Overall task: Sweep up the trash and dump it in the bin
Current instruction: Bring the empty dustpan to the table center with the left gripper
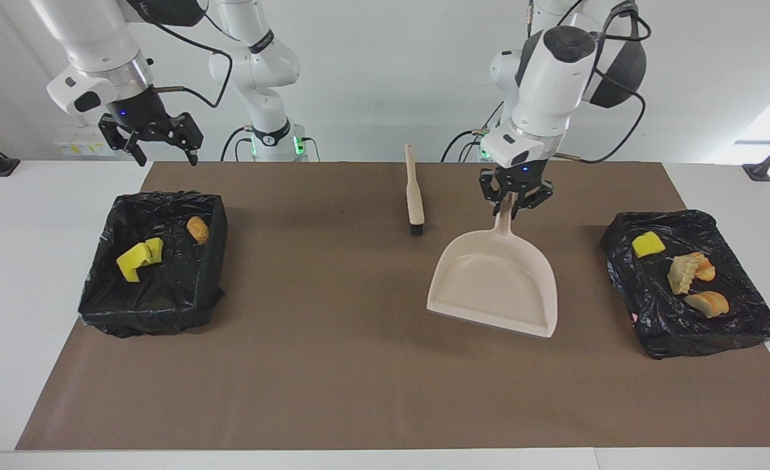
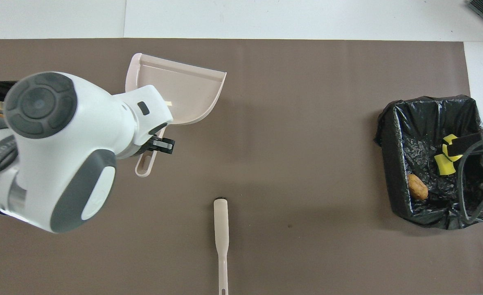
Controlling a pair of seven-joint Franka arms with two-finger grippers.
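Note:
The trash lies in two black-lined bins. The bin (image 1: 107, 313) at the right arm's end holds yellow sponge pieces (image 1: 138, 260) and a tan lump (image 1: 197, 230). The bin (image 1: 692, 343) at the left arm's end holds a yellow sponge (image 1: 648, 244) and bread-like lumps (image 1: 688, 271). My left gripper (image 1: 513, 207) is shut on the handle of the beige dustpan (image 1: 496, 287), whose lip is up off the mat. My right gripper (image 1: 168, 156) is open and empty, up in the air over its bin.
The beige brush (image 1: 414, 196) lies on the brown mat (image 1: 333, 365), beside the dustpan and nearer to the robots, bristles down; it also shows in the overhead view (image 2: 222, 237). In that view the left arm hides most of its bin.

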